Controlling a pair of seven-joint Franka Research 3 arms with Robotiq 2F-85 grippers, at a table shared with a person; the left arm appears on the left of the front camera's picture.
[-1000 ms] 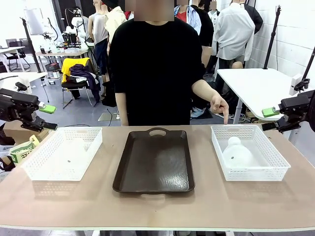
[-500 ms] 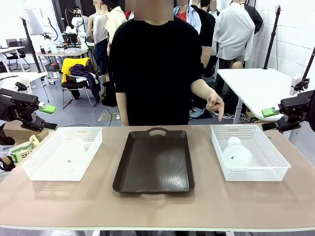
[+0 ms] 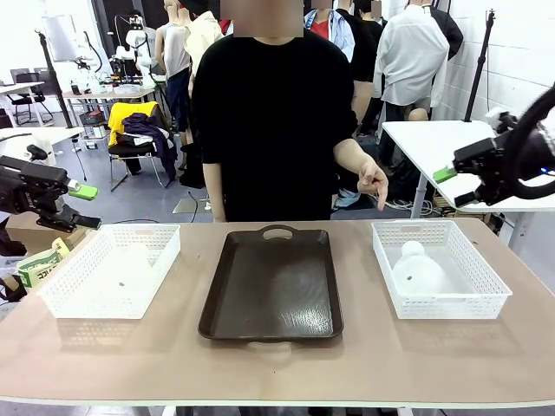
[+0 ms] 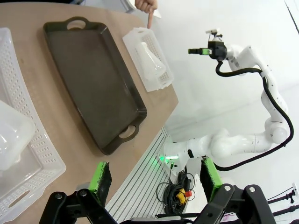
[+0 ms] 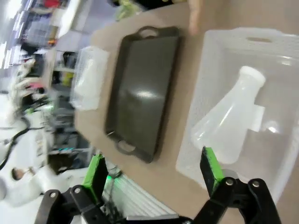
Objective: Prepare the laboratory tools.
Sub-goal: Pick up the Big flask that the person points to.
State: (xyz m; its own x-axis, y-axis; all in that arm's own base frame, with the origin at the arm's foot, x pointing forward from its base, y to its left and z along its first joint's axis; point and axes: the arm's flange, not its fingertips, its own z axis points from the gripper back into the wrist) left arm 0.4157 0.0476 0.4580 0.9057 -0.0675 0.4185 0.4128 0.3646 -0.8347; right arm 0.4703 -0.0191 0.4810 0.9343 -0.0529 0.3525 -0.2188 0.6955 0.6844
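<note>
One Erlenmeyer flask [image 3: 421,269] is lying on its side in the right white mesh basket [image 3: 486,299]. The other flask [image 4: 11,135] is resting in the left basket [image 3: 65,299]. The dark brown tray [image 3: 273,286] is sitting between them on the desk [image 3: 277,373]. A person's hand [image 3: 373,184] is pointing down just beyond the right basket's far corner. The left gripper [image 3: 87,208] and right gripper [image 3: 453,186] are hovering off the desk's ends, jaws standing wide apart and gripping nothing.
</note>
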